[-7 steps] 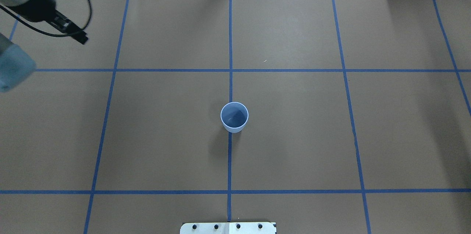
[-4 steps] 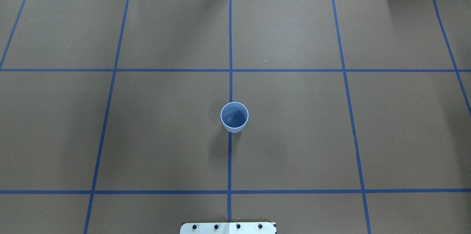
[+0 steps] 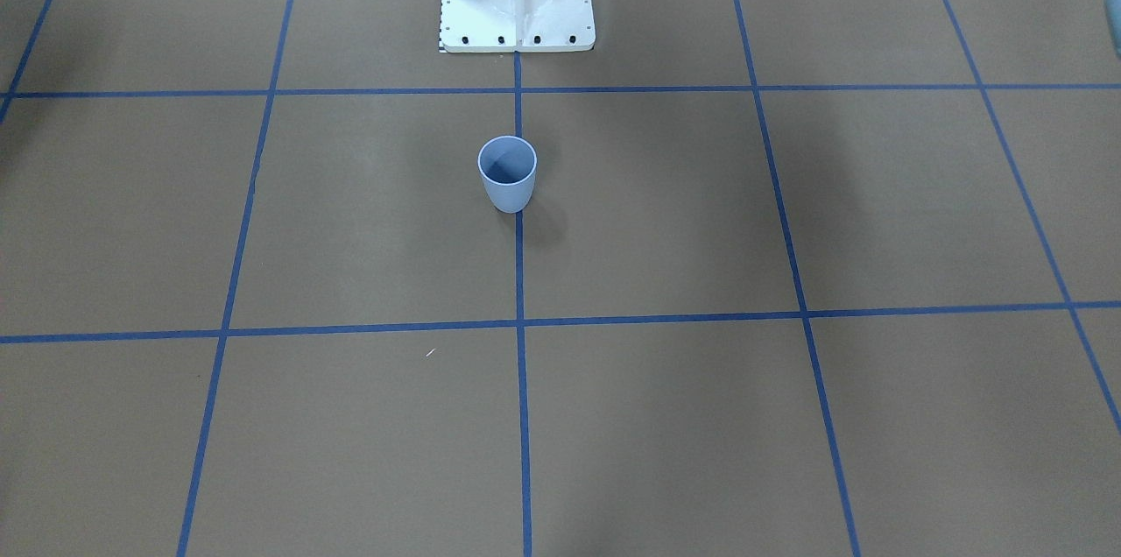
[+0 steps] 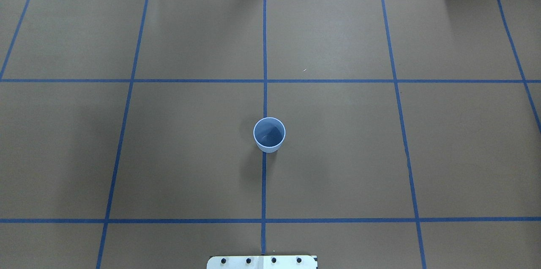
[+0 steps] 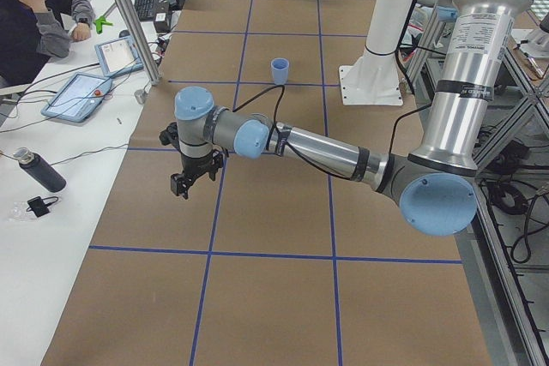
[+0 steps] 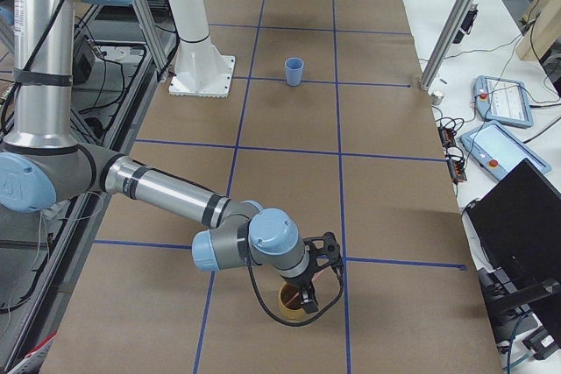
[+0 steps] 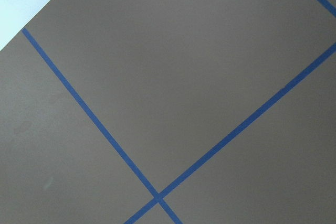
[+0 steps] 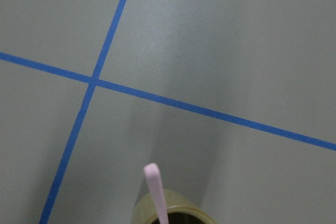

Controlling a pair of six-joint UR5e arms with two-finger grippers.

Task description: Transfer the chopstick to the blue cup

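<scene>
Blue cup (image 4: 269, 134) noted upright at the middle of the surface (image 4: 338, 155). Chopstick (image 8: 156, 192) is seen standing in a tan cup (image 6: 287, 302) at the right end, beneath the right end effector (image 6: 308, 302); left end effector (image 5: 183, 186) is held over the left end. Both are open; whether the right one is starting to close cannot be told.

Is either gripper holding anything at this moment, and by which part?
Neither is holding anything. The right gripper hangs over a tan cup where the chopstick stands, but no hold on it shows. The left gripper shows nothing in it.
</scene>
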